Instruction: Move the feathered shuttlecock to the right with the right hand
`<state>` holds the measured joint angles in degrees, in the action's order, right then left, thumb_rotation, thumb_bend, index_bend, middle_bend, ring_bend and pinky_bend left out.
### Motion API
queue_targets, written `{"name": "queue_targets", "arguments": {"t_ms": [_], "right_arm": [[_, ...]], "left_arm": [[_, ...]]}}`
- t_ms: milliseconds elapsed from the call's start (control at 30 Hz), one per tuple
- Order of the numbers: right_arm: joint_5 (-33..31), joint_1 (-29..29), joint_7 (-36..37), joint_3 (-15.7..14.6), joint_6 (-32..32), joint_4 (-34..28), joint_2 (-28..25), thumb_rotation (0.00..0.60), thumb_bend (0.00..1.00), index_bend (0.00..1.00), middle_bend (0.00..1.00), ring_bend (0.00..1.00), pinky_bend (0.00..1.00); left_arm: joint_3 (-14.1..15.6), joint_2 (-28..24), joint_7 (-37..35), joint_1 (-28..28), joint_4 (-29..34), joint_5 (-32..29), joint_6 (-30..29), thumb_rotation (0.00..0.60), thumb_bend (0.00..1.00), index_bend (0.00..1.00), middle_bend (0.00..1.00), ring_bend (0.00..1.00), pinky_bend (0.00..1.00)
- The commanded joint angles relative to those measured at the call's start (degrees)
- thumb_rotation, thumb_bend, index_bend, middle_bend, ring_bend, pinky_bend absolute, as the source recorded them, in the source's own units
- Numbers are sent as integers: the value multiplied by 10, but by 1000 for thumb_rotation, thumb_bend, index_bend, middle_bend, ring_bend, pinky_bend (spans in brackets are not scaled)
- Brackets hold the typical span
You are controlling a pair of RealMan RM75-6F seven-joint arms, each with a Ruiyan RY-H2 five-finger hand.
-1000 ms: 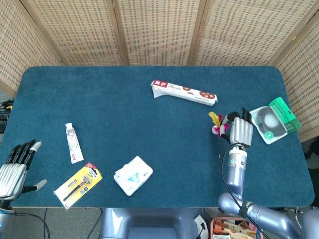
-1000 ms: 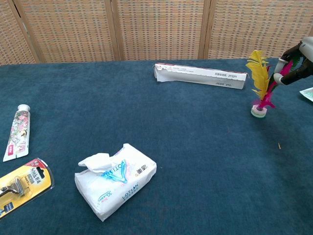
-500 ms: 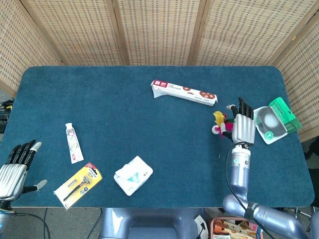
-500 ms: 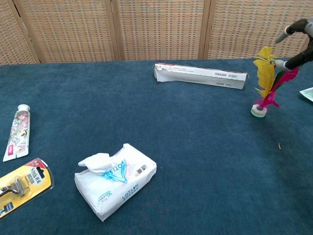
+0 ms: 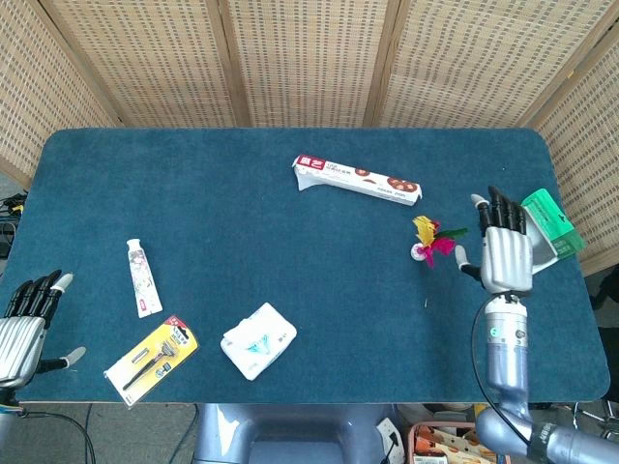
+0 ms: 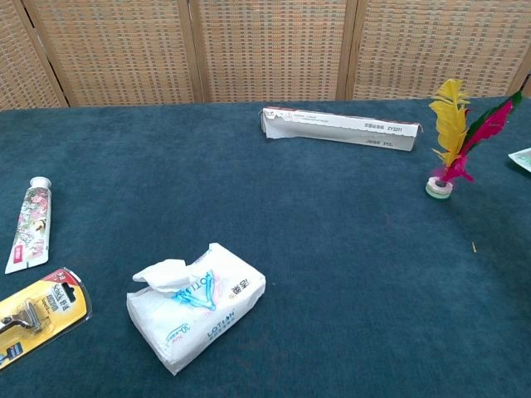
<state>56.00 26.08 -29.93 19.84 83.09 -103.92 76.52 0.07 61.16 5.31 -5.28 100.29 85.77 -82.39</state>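
Observation:
The feathered shuttlecock (image 5: 429,242) stands upright on the blue table, right of centre; the chest view shows its yellow, pink and green feathers (image 6: 459,133) above a white base. My right hand (image 5: 504,251) hovers just right of it, apart from it, fingers straight and spread, holding nothing. My left hand (image 5: 24,324) hangs at the table's near left corner, fingers extended and empty. Neither hand shows in the chest view.
A long red-and-white box (image 5: 358,179) lies behind the shuttlecock. A green-and-white package (image 5: 542,227) sits at the right edge, partly behind my right hand. At the left lie a tube (image 5: 141,277), a carded razor (image 5: 152,358) and a tissue pack (image 5: 257,339).
My right hand let go of the shuttlecock's feathers and drew away to the right, leaving the chest view. The shuttlecock stays standing with its feathers sprung upright. The left hand barely shifted.

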Motion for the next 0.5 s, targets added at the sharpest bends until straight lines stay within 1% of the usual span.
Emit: {"name": "queue_targets", "arguments": {"t_ms": [33,100,200,267,400,500], "right_arm": [[93,-74,45,-67,50,-39,-65,600,272,48,0,0,0],[140,-105,76,-97,74,-37,-81,600,231,25,0,0,0],[183,-140,105,-137,90,-23,-97,600,177,1,0,0,0],[198,-150,114,-151,93,-15,-101,600,158,0,0,0,0],[243,-178,119,-193,98,13,-106,600,151,0,0,0,0],[264,-189,126,-211,92,28,-103,600,150,0,0,0,0]], "left_arm": [[-1,2,7,0,-2,-4,1,600,0,0,0,0,0],[-1,3,13,0,-2,-5,0,600,0,0,0,0,0],[-2,5,20,1,-4,-9,1,600,0,0,0,0,0],[-2,5,22,1,-4,-11,2,600,0,0,0,0,0],[-4,7,27,0,-8,-18,6,600,0,0,0,0,0],[-3,8,30,-1,-9,-19,9,600,0,0,0,0,0]]}}
